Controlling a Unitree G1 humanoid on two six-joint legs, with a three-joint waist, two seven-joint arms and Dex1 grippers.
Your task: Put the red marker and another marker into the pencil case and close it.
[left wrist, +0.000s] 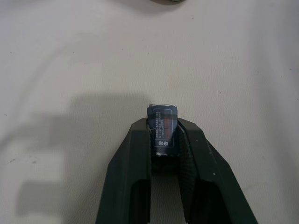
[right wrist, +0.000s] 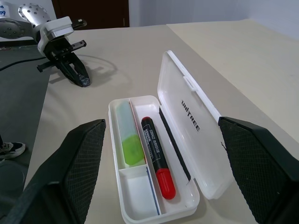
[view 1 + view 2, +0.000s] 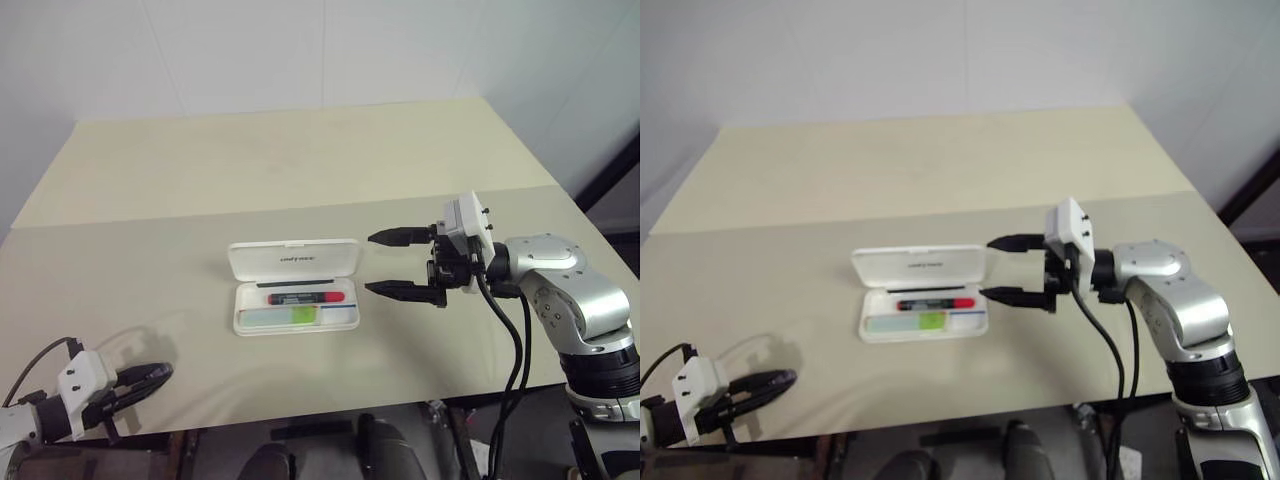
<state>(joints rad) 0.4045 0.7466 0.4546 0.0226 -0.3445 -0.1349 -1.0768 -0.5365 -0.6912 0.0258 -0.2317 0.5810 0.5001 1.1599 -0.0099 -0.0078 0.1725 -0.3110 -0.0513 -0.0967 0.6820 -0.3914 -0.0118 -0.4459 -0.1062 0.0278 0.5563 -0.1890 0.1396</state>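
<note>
l gripper (image 1: 164, 140) clamped on small dark piece (image 1: 162, 128); r gripper (image 3: 392, 263) wide open, empty.

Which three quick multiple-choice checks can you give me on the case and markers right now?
1. Where is the red marker?
A. in the tray of the pencil case
B. on the table beside the case
C. in the right gripper

2. How many markers lie in the case?
A. none
B. one
C. two

3. What state is the case in?
A. shut
B. open, lid up
C. lid taken off and lying apart

Answers:
1. A: it lies inside the tray, along the back.
2. B: only the red marker lies there.
3. B: the lid stands raised on its hinge behind the tray.
</note>
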